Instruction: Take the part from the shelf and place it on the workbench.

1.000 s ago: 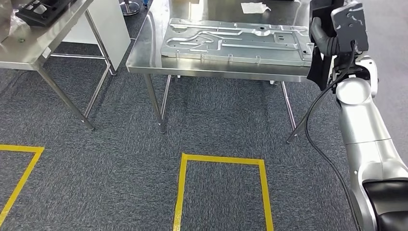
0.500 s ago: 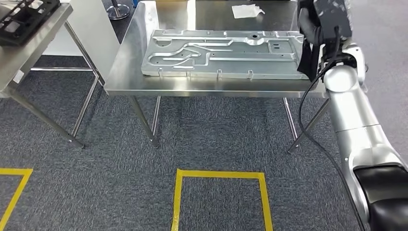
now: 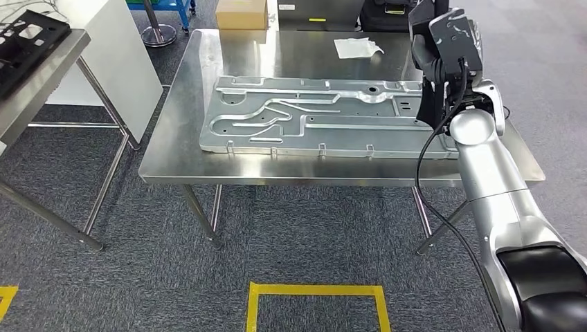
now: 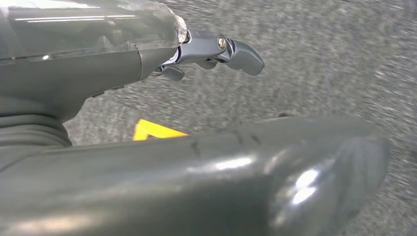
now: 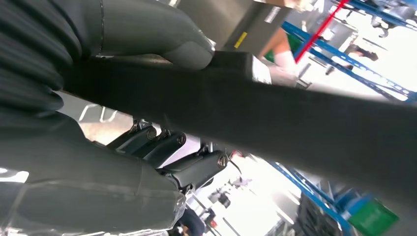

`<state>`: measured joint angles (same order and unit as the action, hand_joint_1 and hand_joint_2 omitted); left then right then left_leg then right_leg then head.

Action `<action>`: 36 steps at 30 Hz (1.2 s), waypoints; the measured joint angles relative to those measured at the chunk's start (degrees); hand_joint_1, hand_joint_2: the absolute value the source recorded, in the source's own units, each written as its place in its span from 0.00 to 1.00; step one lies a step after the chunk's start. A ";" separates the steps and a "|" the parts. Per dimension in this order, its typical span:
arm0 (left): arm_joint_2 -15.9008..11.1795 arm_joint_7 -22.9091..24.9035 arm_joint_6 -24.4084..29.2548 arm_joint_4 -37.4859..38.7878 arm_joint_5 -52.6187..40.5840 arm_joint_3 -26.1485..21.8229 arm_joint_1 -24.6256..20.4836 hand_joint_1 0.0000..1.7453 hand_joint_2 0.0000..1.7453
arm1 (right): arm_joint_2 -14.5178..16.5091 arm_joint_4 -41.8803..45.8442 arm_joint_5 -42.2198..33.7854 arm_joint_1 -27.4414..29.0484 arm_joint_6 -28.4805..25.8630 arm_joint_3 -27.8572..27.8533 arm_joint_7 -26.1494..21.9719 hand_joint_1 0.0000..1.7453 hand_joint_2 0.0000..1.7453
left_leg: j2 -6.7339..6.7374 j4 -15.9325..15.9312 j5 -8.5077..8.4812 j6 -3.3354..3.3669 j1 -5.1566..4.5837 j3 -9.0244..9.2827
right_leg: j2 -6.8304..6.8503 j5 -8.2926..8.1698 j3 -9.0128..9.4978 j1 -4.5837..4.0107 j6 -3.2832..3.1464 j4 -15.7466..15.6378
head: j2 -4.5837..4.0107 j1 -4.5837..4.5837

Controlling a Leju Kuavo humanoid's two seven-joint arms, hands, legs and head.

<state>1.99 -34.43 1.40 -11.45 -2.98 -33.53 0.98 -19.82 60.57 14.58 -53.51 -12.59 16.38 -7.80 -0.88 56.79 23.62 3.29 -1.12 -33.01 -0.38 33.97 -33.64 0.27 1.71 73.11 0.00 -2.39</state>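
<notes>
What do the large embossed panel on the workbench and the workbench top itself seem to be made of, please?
The large embossed silver panel looks like stamped sheet metal, perhaps aluminium or steel: matte grey with pressed channels and holes. The shiny workbench top looks like brushed stainless steel, showing soft reflections.

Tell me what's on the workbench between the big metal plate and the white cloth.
Nothing: in the head view, only bare steel workbench top lies between the stamped metal plate and the white cloth.

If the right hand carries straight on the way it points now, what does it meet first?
Likely nothing soon: the right hand, gripping the black part, points up and forward over the workbench; the dark bag lies beyond. Depth is unclear.
</notes>
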 joint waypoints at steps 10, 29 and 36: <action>-0.54 0.20 -1.45 0.02 -2.40 0.39 -0.05 0.00 0.00 | -2.64 4.92 1.54 6.11 1.55 -2.96 2.75 1.00 1.00 | -0.71 -0.56 8.53 -1.72 -0.01 9.51 | 1.17 -13.90 -5.33 0.12 -1.04 -13.94 | 0.00 -0.21; -0.83 1.09 -2.09 0.02 -5.13 0.81 -1.16 0.00 0.00 | -0.95 8.85 18.09 13.20 4.35 -4.20 5.55 1.00 1.00 | 0.20 -8.49 8.39 -2.49 0.10 15.54 | -0.58 -12.39 -2.20 0.38 -2.44 -16.81 | 0.00 -0.21; -0.89 1.91 -2.98 0.02 -8.16 1.62 -1.96 0.00 0.00 | 7.31 1.21 35.37 12.59 0.50 -0.77 5.69 1.00 1.00 | 0.35 -8.48 8.32 -2.61 0.13 15.94 | -0.63 -12.40 -1.81 0.31 -2.45 -16.82 | 0.00 -0.21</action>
<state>1.10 -32.52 -1.58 -11.43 -11.14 -31.91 -0.97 -12.52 61.78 49.95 -40.92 -12.08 15.62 -2.10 -0.53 48.31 31.94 0.68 -0.99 -17.07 -1.01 21.57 -35.44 0.58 -0.74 56.29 0.00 -2.60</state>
